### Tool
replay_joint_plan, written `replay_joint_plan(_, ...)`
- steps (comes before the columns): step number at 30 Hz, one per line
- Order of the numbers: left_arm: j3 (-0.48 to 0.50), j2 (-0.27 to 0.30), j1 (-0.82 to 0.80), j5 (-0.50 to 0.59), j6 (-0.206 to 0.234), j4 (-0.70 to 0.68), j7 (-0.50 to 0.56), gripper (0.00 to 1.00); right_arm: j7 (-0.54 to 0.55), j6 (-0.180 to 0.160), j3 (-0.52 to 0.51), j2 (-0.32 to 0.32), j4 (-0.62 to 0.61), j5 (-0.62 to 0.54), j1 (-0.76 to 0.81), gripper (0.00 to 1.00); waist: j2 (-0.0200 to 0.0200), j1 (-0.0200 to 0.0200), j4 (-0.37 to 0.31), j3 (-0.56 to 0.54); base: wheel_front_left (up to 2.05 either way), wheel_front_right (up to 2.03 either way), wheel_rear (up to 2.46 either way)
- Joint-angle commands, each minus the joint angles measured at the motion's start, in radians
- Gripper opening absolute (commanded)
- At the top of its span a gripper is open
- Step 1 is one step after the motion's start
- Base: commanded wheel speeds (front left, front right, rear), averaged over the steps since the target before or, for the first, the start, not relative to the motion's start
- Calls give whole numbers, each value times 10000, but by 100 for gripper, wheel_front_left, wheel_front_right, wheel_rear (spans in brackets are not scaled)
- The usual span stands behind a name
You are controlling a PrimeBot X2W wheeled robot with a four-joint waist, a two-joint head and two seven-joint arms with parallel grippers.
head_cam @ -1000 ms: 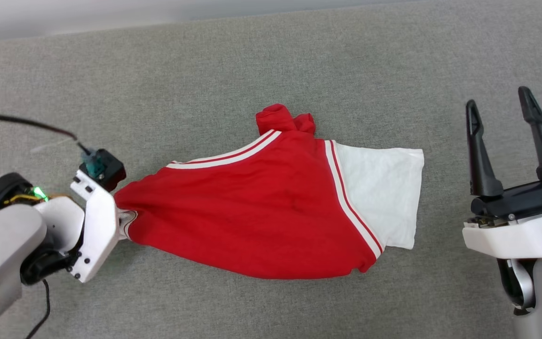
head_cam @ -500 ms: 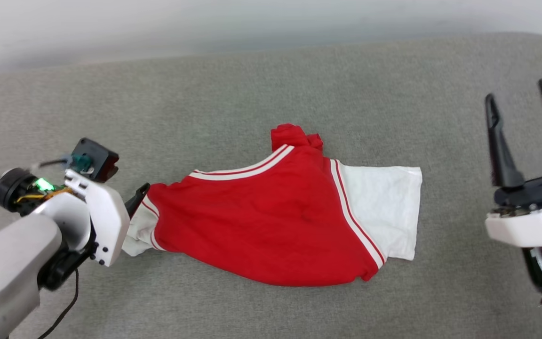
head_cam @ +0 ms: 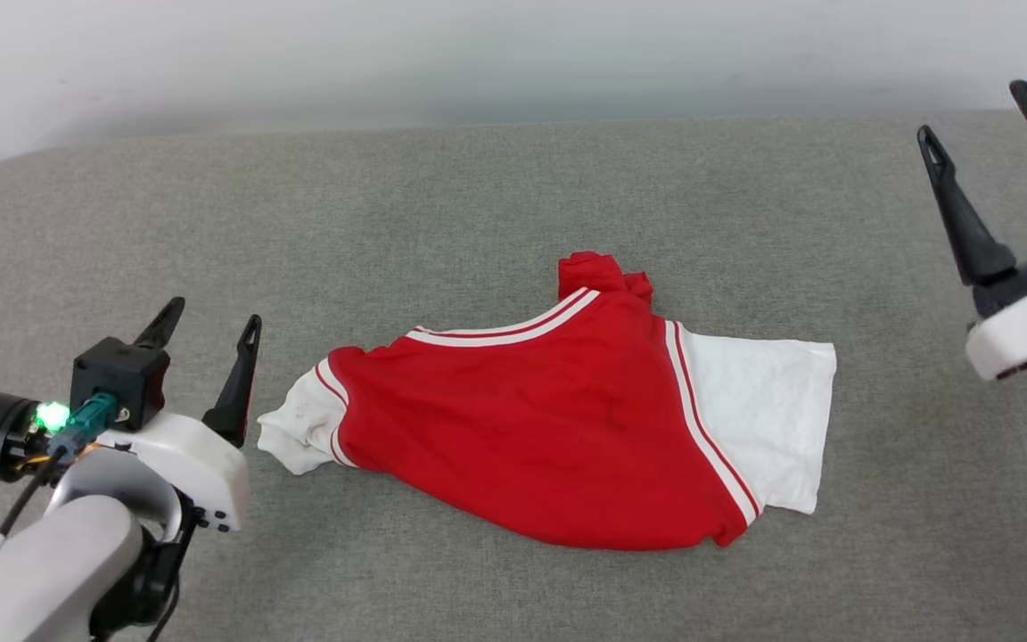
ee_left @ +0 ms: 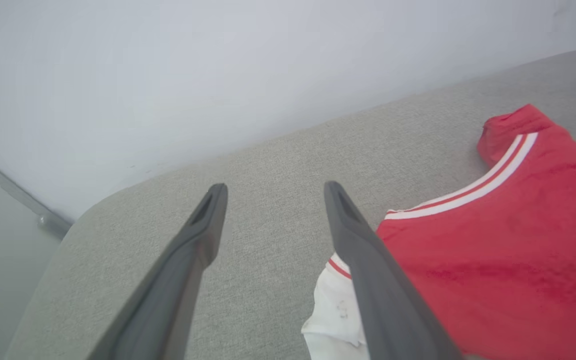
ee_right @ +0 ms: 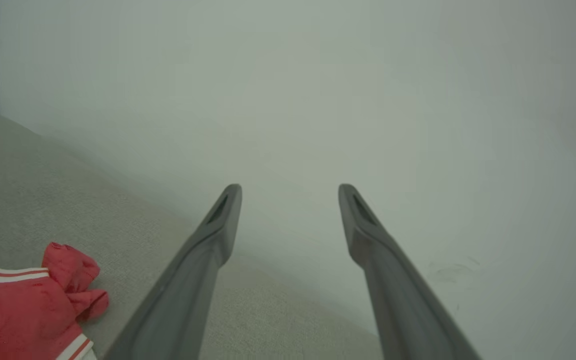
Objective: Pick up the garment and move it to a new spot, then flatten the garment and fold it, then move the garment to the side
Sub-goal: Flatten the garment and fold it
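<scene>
Released by the left hand (head_cam: pixel 215 312), the garment (head_cam: pixel 549 437) lies crumpled.

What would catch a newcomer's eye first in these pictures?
The red garment lies rumpled in the middle of the grey padded surface, one white sleeve spread toward the robot's right and a bunched sleeve toward its left. The left gripper stands open close beside that bunched sleeve, holding nothing. The right gripper hangs open far off at the right, apart from the cloth.
</scene>
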Motion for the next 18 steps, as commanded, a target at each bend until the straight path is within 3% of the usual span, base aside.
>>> replay_joint_plan(1, 513, -215, 469, 185, 439, -280, -142, 100, 748, -9, 606, -527, 167, 527, -578, 100, 0, 1, 96, 63, 0, 0, 0)
replay_joint_plan(3, 885, -336, 616, 398, 643, -480, -165, 100, 1166, -10, 916, -718, 223, 800, -775, 100, 0, 1, 124, 94, 0, 0, 0)
replay_joint_plan(6, 2099, -782, 1392, 1318, 1136, -1076, -166, 100, 2644, -10, 1935, -1456, 305, 1731, -1380, 100, 0, 1, 232, 233, 0, 0, 0)
replay_joint_plan(9, 3240, -1239, 2121, 2255, 1336, -1566, -162, 100, 4237, -9, 2997, -1998, 301, 2864, -1946, 100, 0, 1, 333, 379, 0, 0, 0)
replay_joint_plan(13, 4532, -1942, 3173, 3309, 1207, -1991, -165, 100, 6545, -9, 4351, -2654, 328, 4577, -2516, 100, 0, 1, 446, 618, 0, 0, 0)
replay_joint_plan(18, 5940, -2957, 4090, 4459, 960, -2319, -166, 100, 8787, -9, 5271, -2801, 890, 5947, -2954, 100, 0, 1, 618, 953, 0, 0, 0)
